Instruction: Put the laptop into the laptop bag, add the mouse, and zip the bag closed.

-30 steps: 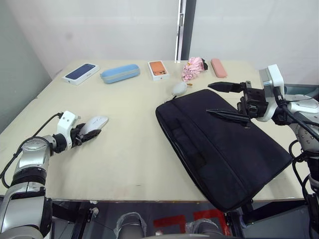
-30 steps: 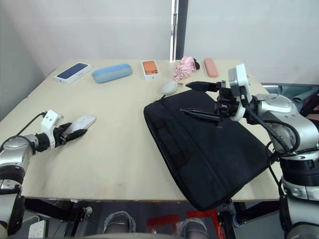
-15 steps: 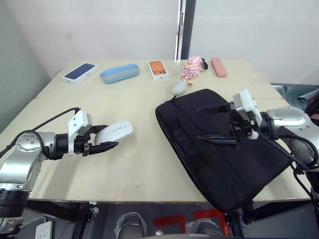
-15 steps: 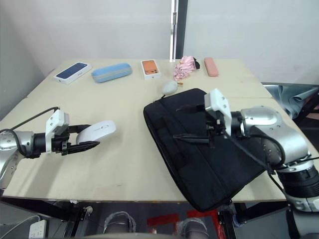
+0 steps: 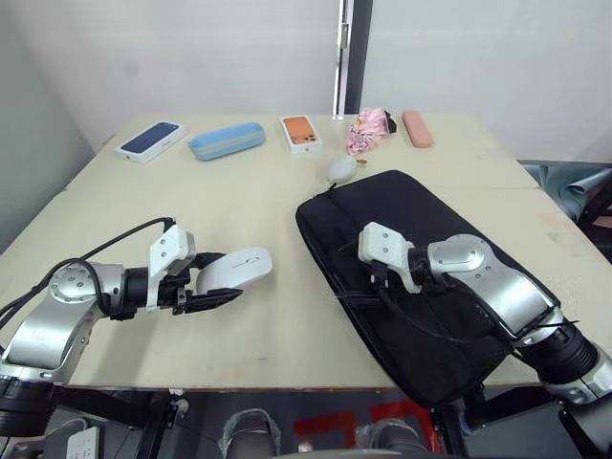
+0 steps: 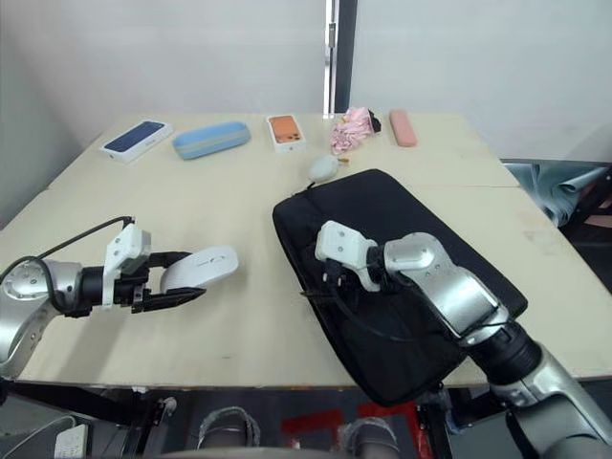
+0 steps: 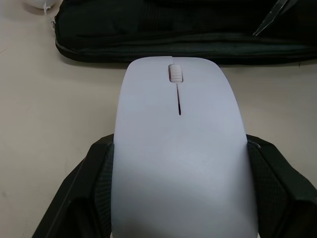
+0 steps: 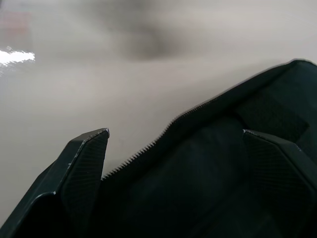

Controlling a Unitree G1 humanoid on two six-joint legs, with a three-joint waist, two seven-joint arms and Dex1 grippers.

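- Mouse [image 5: 235, 270] is held between the two black fingers [image 7: 84, 198] of the left pincer [image 5: 212, 286]; it is carried above the table [image 5: 115, 206], well to the left of the laptop bag [image 5: 430, 277], with its scroll wheel end turned toward the bag.
- Slippage is judged the nearest risk: the mouse is smooth and flat, is clamped only by its rear sides, and much of its body juts beyond the fingertips, so a jolt could tip it out onto the table.
- Laptop bag lies flat on the right half of the table, its zipped edge facing the mouse; an opening wide enough for the mouse cannot be made out, so the mouse could be pushed against closed fabric.
- Right pincer [image 6: 325, 287] is set at the bag's near left edge, spread open, with one finger [image 8: 84, 163] outside the zip line and the other over the black fabric; nothing is gripped by it.
- Dragging of the whole bag is a likely failure if only loose fabric is pinched.
- Laptop is not made out, so whether it is already inside cannot be told.
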